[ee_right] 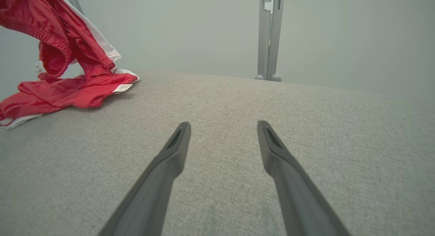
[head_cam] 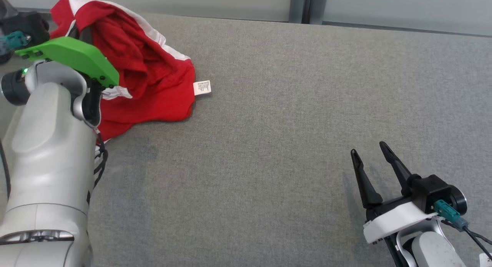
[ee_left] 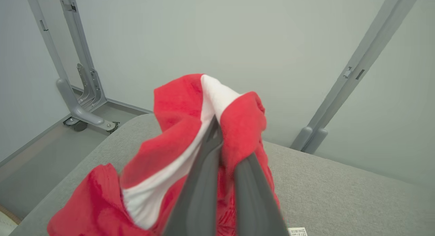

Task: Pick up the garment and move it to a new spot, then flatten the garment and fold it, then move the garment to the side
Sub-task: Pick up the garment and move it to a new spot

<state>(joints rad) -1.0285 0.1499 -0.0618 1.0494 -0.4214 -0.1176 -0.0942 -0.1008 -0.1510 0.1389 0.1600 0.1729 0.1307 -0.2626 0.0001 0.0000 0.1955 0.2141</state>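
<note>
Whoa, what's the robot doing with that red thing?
The robot is picking up a red and white garment. Its left gripper is shut on a fold and holds that part up, while the rest lies crumpled on the grey table. The right gripper hangs open over the table, away from the cloth. No flattening or folding yet.

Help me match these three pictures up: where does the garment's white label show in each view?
Head view: the white label lies upper left of centre, at the right edge of the red garment.
Left wrist view: label at bottom edge, right of the left gripper's fingers.
Right wrist view: label upper left, at the garment's right tip.
Shared landmark: the red garment on the grey surface.
</note>
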